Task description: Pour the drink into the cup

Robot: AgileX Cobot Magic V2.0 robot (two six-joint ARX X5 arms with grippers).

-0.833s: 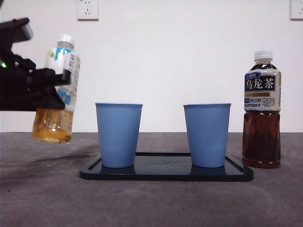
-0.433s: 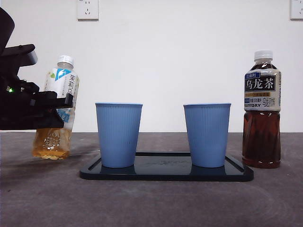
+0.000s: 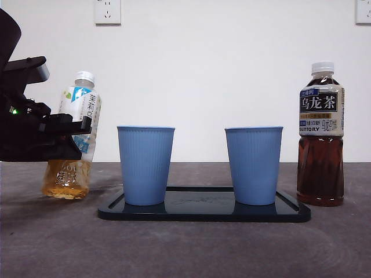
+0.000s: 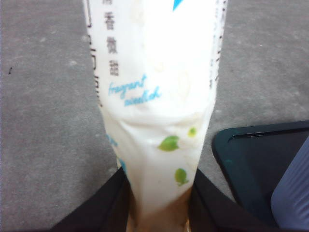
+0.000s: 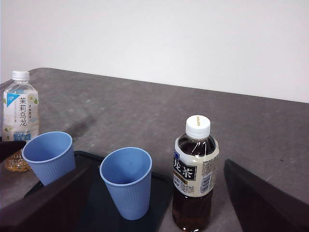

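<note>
The left gripper (image 3: 75, 136) is clenched on the clear plastic bottle of pale amber tea with a white label and white cap (image 3: 74, 145), its black jaws pressed against both sides of the label in the left wrist view. The bottle leans slightly, cap toward the cups, at the left end of the table; whether its base touches the surface cannot be told.

The dark grey, matte table surface (image 3: 185, 249) carries a glossy black rectangular tray (image 3: 203, 209). Two blue ribbed plastic cups stand upright on it, well apart: the left cup (image 3: 145, 165) near the held bottle, the right cup (image 3: 254, 165) near the tray's other end. Both appear empty in the right wrist view.

Just beside the tray's right end stands a dark brown tea bottle with a navy and cream label (image 3: 320, 136), upright, white cap on (label printed in Chinese characters).

The right gripper (image 5: 154, 203) hangs above the table, spread wide and holding nothing.

The wall behind is plain white, with a white power socket (image 3: 107, 11) high at left and another (image 3: 363, 11) at the top right corner.
</note>
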